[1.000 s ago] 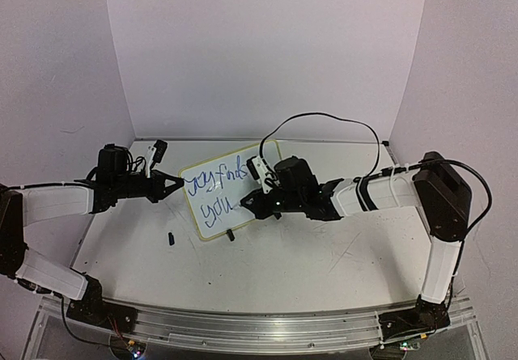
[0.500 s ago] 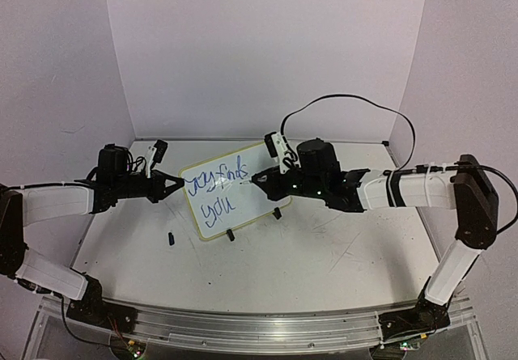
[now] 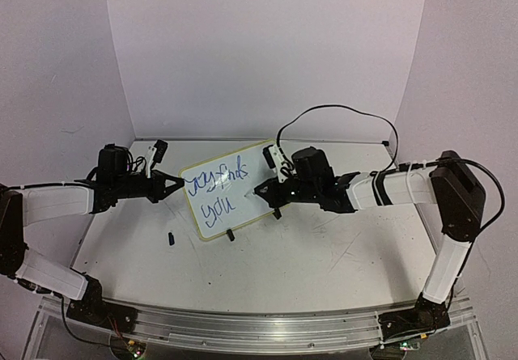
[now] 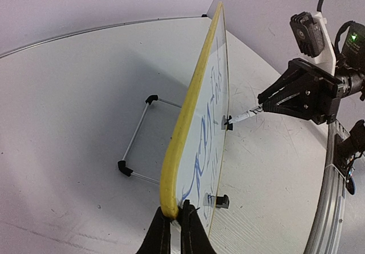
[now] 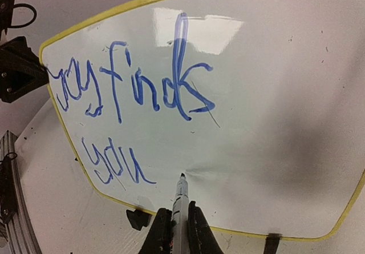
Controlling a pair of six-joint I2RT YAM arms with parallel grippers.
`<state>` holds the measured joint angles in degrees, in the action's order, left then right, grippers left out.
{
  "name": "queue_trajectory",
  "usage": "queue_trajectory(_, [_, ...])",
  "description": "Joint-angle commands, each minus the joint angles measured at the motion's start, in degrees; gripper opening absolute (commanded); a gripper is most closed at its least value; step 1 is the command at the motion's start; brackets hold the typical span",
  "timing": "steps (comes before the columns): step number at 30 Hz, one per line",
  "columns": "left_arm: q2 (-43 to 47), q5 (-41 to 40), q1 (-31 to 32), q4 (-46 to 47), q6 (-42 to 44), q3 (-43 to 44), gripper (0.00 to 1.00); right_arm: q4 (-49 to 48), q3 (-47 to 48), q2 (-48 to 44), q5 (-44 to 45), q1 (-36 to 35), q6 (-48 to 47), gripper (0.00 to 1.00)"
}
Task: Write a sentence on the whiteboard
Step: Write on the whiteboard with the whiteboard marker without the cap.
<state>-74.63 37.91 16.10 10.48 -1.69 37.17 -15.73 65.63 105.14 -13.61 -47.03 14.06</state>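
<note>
Your whiteboard (image 3: 222, 198) stands propped near the middle of the table (image 3: 324, 259), carrying 2 lines of blue writing. Your left gripper (image 3: 176, 184) is pinched tight on its left edge. Your right gripper (image 3: 261, 190) is clamped on a marker (image 5: 179, 200), its tip at the board face just right of "you".

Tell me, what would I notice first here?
The whiteboard standing upright in the middle, with wobbly blue writing that reads roughly "joy finds you". The left jaws pinch its yellow edge, while the right jaws hold a marker, its tip at the board just right of "you".
</note>
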Motion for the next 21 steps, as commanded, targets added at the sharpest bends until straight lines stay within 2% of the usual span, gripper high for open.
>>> queue_trajectory(1, [-0.98,-2.67,0.26,-2.22,4.77,1.41,0.0,-1.5,3.33,0.42,-0.85,-0.34,-0.82,0.0])
queue_trajectory(21, [-0.69,-2.66,0.39,-2.18,4.77,1.41,0.0,-1.41,4.99,3.06,-1.62,-0.28,0.36,0.0])
